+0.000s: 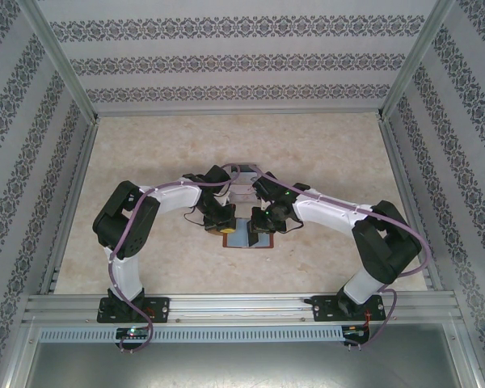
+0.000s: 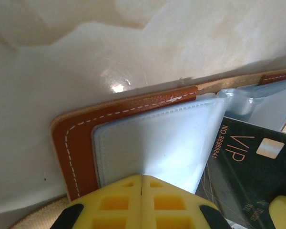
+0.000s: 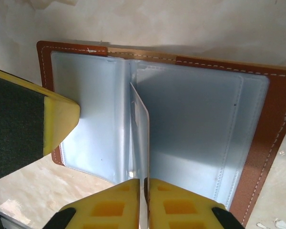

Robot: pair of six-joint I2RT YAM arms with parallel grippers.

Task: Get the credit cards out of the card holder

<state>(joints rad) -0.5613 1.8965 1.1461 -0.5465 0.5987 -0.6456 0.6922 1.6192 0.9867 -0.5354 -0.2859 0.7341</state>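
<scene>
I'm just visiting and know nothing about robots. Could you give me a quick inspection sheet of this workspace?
Surface: beige marbled table.
Job's things: card holder lies open, pale inside up; dark VIP card shows among its sleeves.
Clutter: pale clear object behind the grippers, mostly hidden.
Grippers: left gripper shut over the holder's left half; right gripper shut on an upright sleeve leaf.
Cables: purple cables run along both arms.
Surroundings: patterned walls, aluminium frame.

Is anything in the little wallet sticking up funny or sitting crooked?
Yes. One pale inner page stands up on its edge in the middle of the open card holder instead of lying flat, because the right gripper is pinching it. In the left wrist view a dark VIP card sits slanted.
</scene>
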